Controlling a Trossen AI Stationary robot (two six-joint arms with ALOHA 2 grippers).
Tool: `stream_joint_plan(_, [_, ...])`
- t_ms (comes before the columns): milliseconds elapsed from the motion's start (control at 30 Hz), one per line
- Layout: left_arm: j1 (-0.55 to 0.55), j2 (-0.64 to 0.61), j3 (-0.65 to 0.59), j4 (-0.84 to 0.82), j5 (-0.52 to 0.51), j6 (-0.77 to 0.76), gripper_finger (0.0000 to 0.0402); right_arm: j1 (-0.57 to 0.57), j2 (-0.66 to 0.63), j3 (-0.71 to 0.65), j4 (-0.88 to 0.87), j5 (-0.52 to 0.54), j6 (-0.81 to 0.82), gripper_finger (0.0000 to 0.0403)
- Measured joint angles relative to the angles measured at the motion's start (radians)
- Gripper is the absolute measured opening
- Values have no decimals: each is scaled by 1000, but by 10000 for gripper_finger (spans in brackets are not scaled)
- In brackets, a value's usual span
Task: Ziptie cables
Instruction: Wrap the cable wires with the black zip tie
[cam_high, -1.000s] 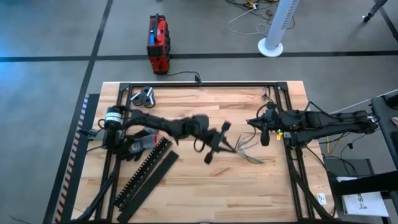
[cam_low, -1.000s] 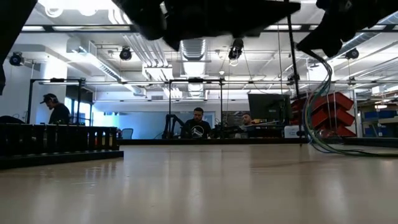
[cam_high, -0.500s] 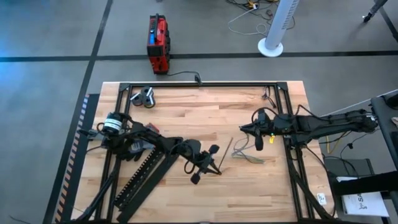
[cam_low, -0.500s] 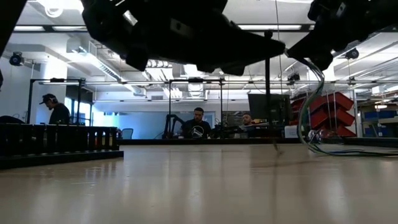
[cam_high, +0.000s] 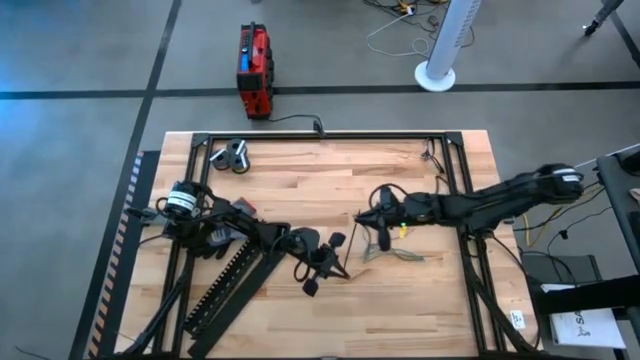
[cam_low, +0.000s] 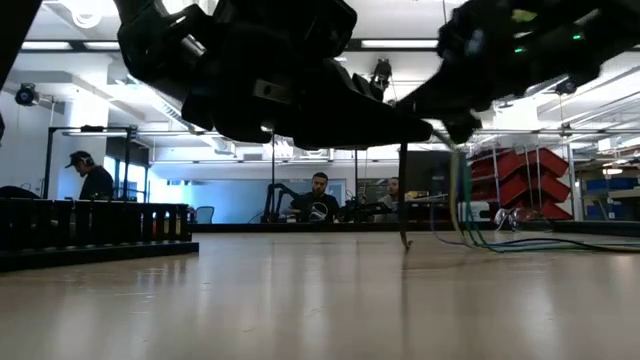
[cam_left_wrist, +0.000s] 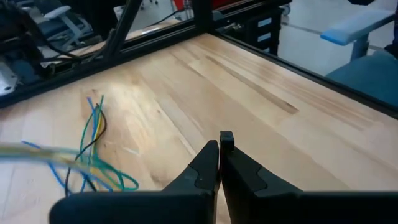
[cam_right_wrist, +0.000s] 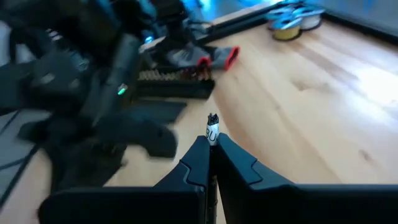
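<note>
- Wooden table (cam_high: 300, 180) carries the cables (cam_high: 395, 250), loose, right of the black duct (cam_high: 232, 280).
- Right gripper (cam_high: 381, 232) hangs at their far-left end, pinched on a thin white-tagged piece, likely to bunch them.
- Left gripper (cam_high: 322, 270), between duct and cables, fingers together, holding a thin black zip tie.

- We have open bare wood across the far half of the table (cam_high: 330, 170), between the frame rails; only some small tape-like rolls sit at its far-left corner.
- Mid-table is crowded: the left gripper (cam_high: 322, 263) and the right gripper (cam_high: 380, 226) hang close together there, both with fingers pressed together, leaving only a narrow gap.
- The cables (cam_high: 392, 250) sprawl loose on the wood just beside the right gripper, toward the near side.
- The black comb-toothed duct (cam_high: 232, 283) and its lid block the near-left area, under the left arm.
- The near-right corner lies open.
</note>
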Motion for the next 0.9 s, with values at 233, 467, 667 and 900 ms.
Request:
stream_joint_plan(233, [0, 0, -2, -1, 0, 7, 0, -32, 252, 134, 38, 35, -61, 3])
stream_joint_plan(467, [0, 0, -27, 4, 1, 15, 0, -77, 374, 245, 57, 33, -107, 3])
stream_joint_plan(667, [0, 0, -63, 60, 0, 15, 0, -115, 370, 333, 61, -3, -169, 3])
stream_joint_plan(900, [1, 0, -63, 68, 1, 36, 0, -138, 484, 417, 57, -30, -178, 3])
